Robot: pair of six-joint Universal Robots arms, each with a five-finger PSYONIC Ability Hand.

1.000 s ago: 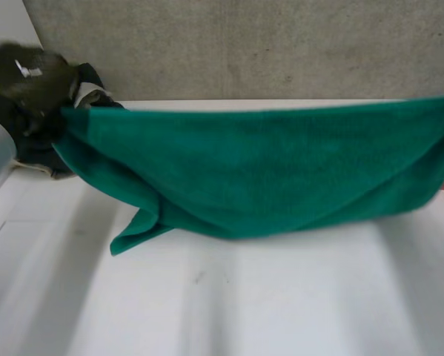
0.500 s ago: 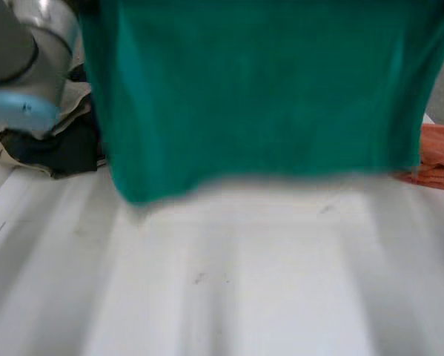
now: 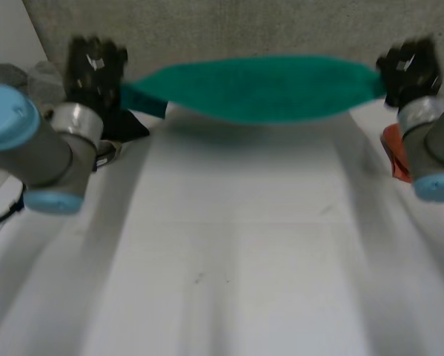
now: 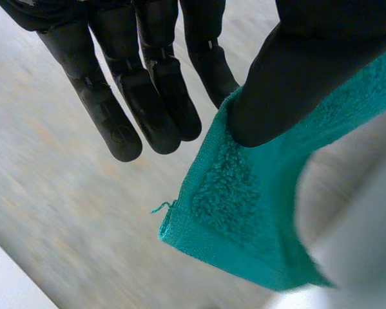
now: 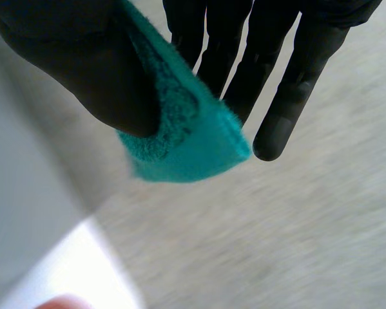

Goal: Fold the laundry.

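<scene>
A green towel (image 3: 255, 89) hangs stretched in the air above the far part of the white table (image 3: 236, 252), between my two hands. My left hand (image 3: 95, 65) holds its left end; in the left wrist view the thumb (image 4: 296, 84) pinches a towel corner (image 4: 234, 212) against a finger. My right hand (image 3: 408, 68) holds the right end; in the right wrist view its thumb (image 5: 83, 64) pins the other corner (image 5: 193, 141) against the fingers (image 5: 289, 84).
A dark pile of clothes (image 3: 125, 126) lies at the table's far left, behind my left arm (image 3: 29, 148). An orange cloth (image 3: 396, 152) lies at the right edge by my right arm (image 3: 436, 156). A grey wall stands behind the table.
Both hands have swung the towel away from me. It hung as a wide sheet close in front; now it is a thin stretched band at the far side.
</scene>
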